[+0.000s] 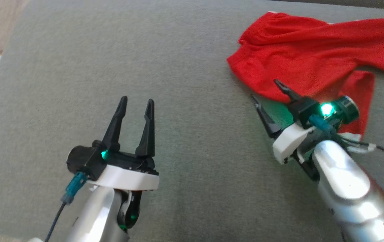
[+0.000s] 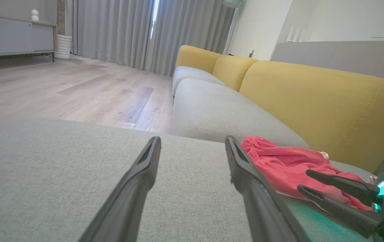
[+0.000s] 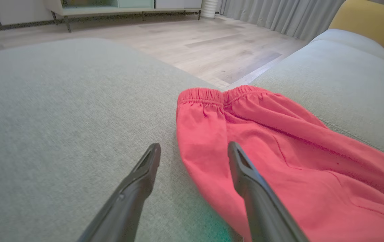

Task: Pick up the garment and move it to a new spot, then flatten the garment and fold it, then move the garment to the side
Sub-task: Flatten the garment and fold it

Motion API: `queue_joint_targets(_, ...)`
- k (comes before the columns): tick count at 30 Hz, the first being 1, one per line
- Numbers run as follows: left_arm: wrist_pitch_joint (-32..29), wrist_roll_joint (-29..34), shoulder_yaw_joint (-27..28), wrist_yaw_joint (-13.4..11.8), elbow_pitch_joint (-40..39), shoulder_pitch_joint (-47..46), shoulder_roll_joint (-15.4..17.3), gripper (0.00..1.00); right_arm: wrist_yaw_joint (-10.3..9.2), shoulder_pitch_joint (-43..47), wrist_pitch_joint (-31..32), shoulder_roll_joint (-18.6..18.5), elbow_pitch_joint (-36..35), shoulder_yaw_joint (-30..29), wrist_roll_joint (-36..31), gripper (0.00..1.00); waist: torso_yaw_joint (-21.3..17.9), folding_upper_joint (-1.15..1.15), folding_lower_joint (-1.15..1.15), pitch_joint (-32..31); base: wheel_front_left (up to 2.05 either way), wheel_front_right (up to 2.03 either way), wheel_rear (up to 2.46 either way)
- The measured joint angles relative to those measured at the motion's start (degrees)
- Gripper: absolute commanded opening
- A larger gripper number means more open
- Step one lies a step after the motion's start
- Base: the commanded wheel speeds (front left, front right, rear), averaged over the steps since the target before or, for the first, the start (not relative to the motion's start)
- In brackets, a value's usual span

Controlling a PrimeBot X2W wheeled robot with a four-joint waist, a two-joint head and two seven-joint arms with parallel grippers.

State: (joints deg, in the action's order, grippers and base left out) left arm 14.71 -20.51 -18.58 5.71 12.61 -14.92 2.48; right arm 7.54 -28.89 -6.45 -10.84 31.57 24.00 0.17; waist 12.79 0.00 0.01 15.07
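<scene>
My right gripper (image 1: 264,89), wide open and empty, straddles an edge of the garment (image 1: 313,50) (soft, limp); I'd pinch there

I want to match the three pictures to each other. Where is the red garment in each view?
Head view: the garment lies upper right.
Left wrist view: the garment lies lower right, below the yellow backrest.
Right wrist view: the garment spreads from centre to lower right.
Shared landmark: the open right pincer at the garment's edge.
</scene>
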Motion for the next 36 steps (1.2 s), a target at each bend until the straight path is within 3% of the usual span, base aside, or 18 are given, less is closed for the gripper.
queue_joint_targets(11,0.0,-1.4,-2.1,-1.2,-0.1,-0.4,0.0,1.0,0.0,-10.3,-2.3,0.3,16.3,0.0,-1.8,1.0,5.7,0.0,0.0,3.2,0.0,0.0,0.0)
queue_joint_targets(12,0.0,-1.6,-2.2,-1.2,-0.2,-0.5,0.0,1.0,0.0,-11.0,-2.7,1.0,17.6,-1.1,-1.6,0.88,5.8,0.0,0.0,3.4,0.0,0.0,0.0)
queue_joint_targets(13,0.0,-1.8,-2.2,-1.2,-0.2,-0.5,0.0,1.0,0.0,-11.7,-3.3,1.6,18.8,-2.1,-1.1,0.0,5.9,0.0,0.0,3.5,0.0,0.0,0.0)
queue_joint_targets(17,0.0,-1.9,-2.1,-1.2,-0.2,-0.5,0.0,1.0,0.0,-12.6,-4.9,4.3,21.8,-2.6,1.5,0.0,5.2,0.0,0.0,3.4,0.0,0.0,0.0)
queue_joint_targets(22,0.0,-1.5,-1.7,-1.2,0.1,-0.5,0.0,1.0,0.0,-12.6,-6.7,6.3,23.0,0.7,8.3,0.0,3.6,0.0,0.0,2.6,0.0,0.0,0.0)
queue_joint_targets(36,0.0,-0.1,0.4,-0.6,1.5,1.2,0.0,1.0,0.0,-8.9,-6.6,6.4,7.4,26.9,33.6,0.0,-0.1,0.0,-0.01,-3.8,0.0,0.0,0.0)
